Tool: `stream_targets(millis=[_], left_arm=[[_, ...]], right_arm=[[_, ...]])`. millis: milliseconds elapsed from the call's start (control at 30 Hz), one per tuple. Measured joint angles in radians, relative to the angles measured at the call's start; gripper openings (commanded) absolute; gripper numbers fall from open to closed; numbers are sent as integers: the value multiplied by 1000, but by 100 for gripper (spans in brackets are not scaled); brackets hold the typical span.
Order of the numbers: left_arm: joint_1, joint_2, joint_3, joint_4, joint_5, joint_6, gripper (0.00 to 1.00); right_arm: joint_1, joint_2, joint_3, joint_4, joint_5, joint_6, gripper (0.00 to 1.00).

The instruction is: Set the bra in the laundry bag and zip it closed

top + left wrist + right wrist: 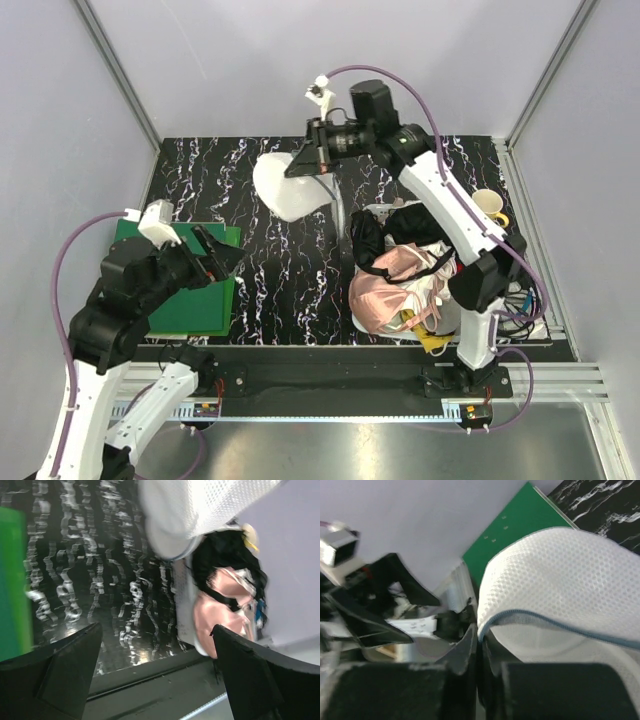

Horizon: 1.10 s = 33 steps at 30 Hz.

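Right gripper is my holding tool, clamped on the zip rim of the laundry bag above the far middle of the table; my left gripper stands jaws apart over the green mat, empty; the bra lies against the pink garment at right. I judge the mouth needs spreading: hold the rim firm, avoid twisting; the bag appears to hang rim-up, long axis roughly vertical.

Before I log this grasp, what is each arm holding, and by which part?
The right arm's jaws are shut on the round white mesh laundry bag, gripping its trimmed rim. The left arm's jaws stand open, empty.
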Motion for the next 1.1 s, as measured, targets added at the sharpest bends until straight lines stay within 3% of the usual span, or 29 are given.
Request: stream_targets(millis=[100,267,400,567,633,700,733,767,900,1100], left_arm=[[0,31,68,-99,-108,-22,93],[1,112,84,-211,-206,-74,90],[1,140,67,-249,-230,-96,90],[1,135,48,-276,-254,-116,90],[1,137,32,-276,-256,-122,91],[1,149,16,-274,-254,-124,90],[1,163,8,-271,-249,-122,89],[1,187,2,-268,-241,-121,88],[1,289,0,-219,-180,-88,85],[-51,455,25,-109,-98,-51,88]], right_arm=[[74,68,142,-180,114,-205,25],[269,180,136,-358,355,-394,31],[378,262,33,-410,444,-406,46],[373,244,-169,-414,451,-365,65],[364,220,-215,-410,450,-346,78],[358,190,-238,-409,448,-324,82],[357,169,-246,-407,447,-313,88],[357,144,-251,-405,446,-300,99],[357,12,-266,-397,478,-241,100],[285,-219,-298,-441,654,-93,100]])
